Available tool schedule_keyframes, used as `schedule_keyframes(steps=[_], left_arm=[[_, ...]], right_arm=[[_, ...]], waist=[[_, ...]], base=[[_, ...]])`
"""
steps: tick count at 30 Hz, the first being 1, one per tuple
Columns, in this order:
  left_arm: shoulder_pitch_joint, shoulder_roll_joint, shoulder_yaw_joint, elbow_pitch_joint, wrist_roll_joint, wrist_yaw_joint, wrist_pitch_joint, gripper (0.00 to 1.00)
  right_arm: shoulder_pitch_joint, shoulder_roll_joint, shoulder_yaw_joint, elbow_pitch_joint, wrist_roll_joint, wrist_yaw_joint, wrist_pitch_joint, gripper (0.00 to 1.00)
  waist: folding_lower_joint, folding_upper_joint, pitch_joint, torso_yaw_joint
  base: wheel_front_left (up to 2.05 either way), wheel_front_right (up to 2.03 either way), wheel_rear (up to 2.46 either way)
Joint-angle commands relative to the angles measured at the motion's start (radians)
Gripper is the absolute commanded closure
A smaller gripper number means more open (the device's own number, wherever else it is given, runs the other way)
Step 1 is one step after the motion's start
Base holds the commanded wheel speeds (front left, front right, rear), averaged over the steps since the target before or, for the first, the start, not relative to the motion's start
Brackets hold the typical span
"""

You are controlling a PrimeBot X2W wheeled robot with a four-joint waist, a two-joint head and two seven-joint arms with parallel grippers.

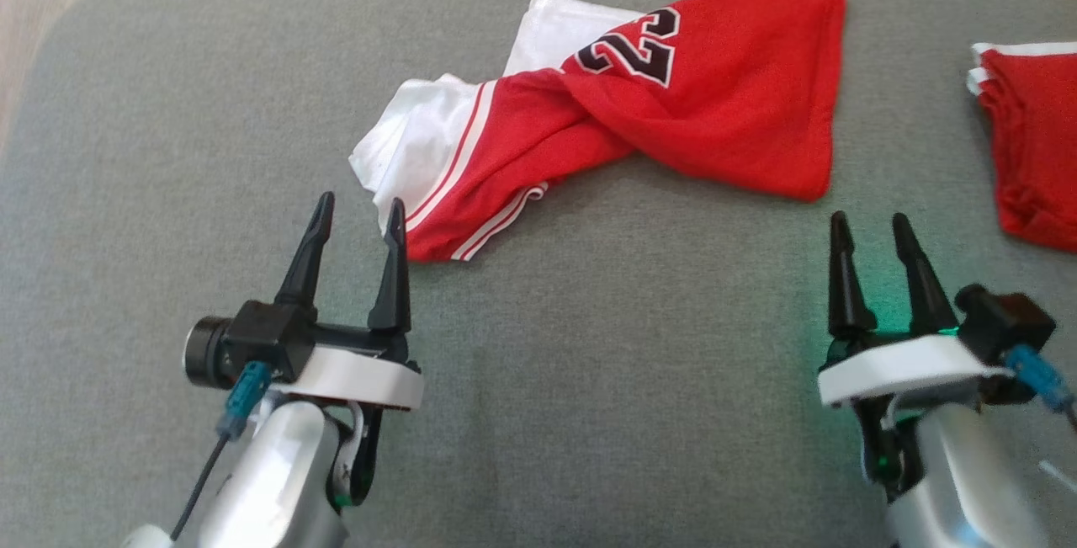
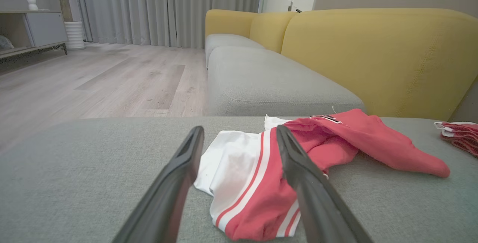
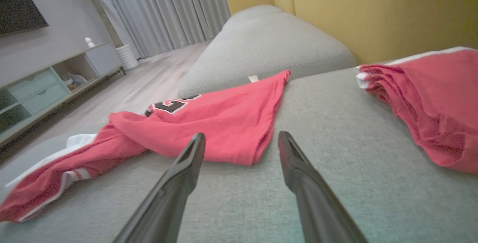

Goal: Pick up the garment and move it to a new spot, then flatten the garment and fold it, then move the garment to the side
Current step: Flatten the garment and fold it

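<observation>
Your left claw (image 1: 360, 201) and right claw (image 1: 869, 217) stand open, empty. The garment (image 1: 673, 119) looks light, limp and twisted; pinch its striped hem and the nearest red corner.

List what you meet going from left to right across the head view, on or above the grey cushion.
In order: left gripper → twisted red-and-white jersey → right gripper → second red garment at the right edge.

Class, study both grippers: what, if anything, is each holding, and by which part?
Nothing is held. The left gripper stands open at the striped end of the jersey; the right gripper is open, short of its red edge.
</observation>
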Motion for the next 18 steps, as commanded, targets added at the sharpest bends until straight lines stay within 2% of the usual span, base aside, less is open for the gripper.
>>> schedule_keyframes(steps=[1, 6, 10, 18], left_arm=[[-0.041, 0.006, 0.040, -0.036, 0.009, 0.001, -0.005, 0.00], [-0.053, -0.011, 0.042, -0.037, 0.025, -0.012, -0.005, 0.00], [-0.057, -0.021, 0.044, -0.026, 0.032, -0.021, -0.005, 0.00], [-0.053, -0.031, 0.062, -0.018, 0.044, -0.032, -0.005, 0.00]], right_arm=[[-0.046, -0.002, 0.011, -0.012, 0.005, -0.001, 0.000, 0.00], [-0.169, -0.002, -0.027, 0.157, 0.050, -0.001, 0.057, 0.00], [-0.267, -0.002, -0.008, 0.314, 0.136, -0.001, 0.086, 0.00], [-0.409, -0.002, 0.014, 0.605, 0.165, -0.001, 0.066, 0.00]], waist=[[0.0000, 0.0000, 0.011, 0.008], [0.0000, 0.0000, 0.028, 0.023], [0.0000, 0.0000, 0.037, 0.037], [0.0000, 0.0000, 0.045, 0.050]], base=[[0.00, 0.00, 0.00], [0.00, 0.00, 0.00], [0.00, 0.00, 0.00], [0.00, 0.00, 0.00]])
